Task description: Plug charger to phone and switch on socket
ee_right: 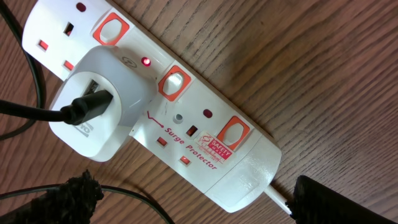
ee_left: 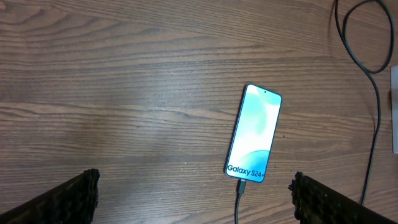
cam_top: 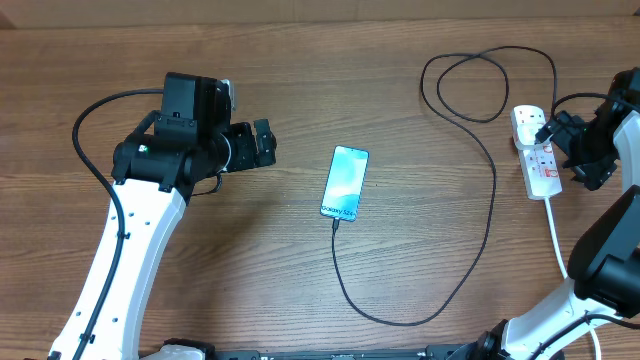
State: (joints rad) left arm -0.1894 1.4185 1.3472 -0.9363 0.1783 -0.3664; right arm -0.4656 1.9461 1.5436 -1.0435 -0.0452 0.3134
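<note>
Left tool (cam_top: 262, 143), right tool (ee_right: 196, 191): wide open, empty. Phone (cam_top: 345, 182) mid-frame, charger (ee_left: 239, 196) in its lower end; socket (cam_top: 525, 118) far right. Check the red light (ee_right: 146, 62), then push the switch (ee_right: 174, 82) softly, straight down.

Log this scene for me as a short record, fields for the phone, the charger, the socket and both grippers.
phone: flat on the table, screen lit
charger: tip in the phone's labelled end, other end in a white adapter
socket: adapter plugged in, red light lit beside it
left gripper: open, above the table near the phone
right gripper: open, above the socket
</note>
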